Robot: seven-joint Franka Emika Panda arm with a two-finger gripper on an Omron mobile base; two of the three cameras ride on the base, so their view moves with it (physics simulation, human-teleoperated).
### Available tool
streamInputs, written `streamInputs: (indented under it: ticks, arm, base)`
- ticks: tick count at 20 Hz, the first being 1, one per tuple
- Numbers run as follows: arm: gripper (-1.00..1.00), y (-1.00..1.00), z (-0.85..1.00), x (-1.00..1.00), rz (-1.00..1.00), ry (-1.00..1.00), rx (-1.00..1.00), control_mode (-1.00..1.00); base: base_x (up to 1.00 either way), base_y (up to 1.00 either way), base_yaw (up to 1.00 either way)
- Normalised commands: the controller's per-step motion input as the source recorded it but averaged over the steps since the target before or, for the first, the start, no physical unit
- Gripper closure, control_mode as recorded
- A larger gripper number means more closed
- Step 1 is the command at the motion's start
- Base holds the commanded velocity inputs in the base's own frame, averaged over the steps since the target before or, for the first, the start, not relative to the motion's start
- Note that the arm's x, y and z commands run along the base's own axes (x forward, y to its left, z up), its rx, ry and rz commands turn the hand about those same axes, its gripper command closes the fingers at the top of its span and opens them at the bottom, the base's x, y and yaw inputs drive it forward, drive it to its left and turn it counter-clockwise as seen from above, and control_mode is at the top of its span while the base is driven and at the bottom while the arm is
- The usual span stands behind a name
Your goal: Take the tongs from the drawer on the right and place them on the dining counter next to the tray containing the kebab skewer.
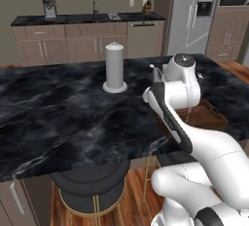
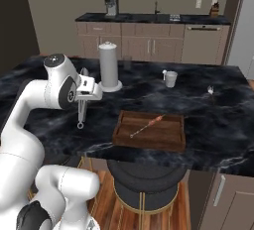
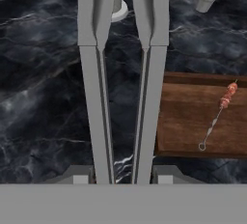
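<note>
While gripping the tongs (image 3: 123, 97), fingers (image 3: 77, 174) point down over the dining counter (image 3: 38, 97).

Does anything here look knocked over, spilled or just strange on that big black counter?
Nothing looks spilled or knocked over. The kebab skewer lies at a slant inside the wooden tray, and the tongs hang above the dining counter, clamped in the gripper. The white canister and the cup stand upright.

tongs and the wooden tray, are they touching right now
Apart. In the right base view the tongs hang from the gripper above the counter, with bare marble between them and the tray.
</note>
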Motion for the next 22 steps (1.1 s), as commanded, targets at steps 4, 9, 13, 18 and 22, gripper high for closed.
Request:
streamInputs:
  ticks: [4,9,13,18,22]
  arm:
    - [1.0,0.0,0.0,0.0,0.0,0.0,0.0,1.0]
    - [1.0,0.0,0.0,0.0,0.0,0.0,0.0,1.0]
    - [1.0,0.0,0.0,0.0,0.0,0.0,0.0,1.0]
    - [1.0,-0.01,-0.05,0.03,0.0,0.03,0.0,-1.0]
    - [1.0,-0.11,-0.25,0.38,0.0,0.13,0.01,-1.0]
  base:
    - [0.47,-0.15,0.06]
    - [0.41,-0.12,0.02]
    - [0.16,-0.03,0.0]
    - [0.0,-0.01,0.0]
    - [0.0,0.0,0.0]
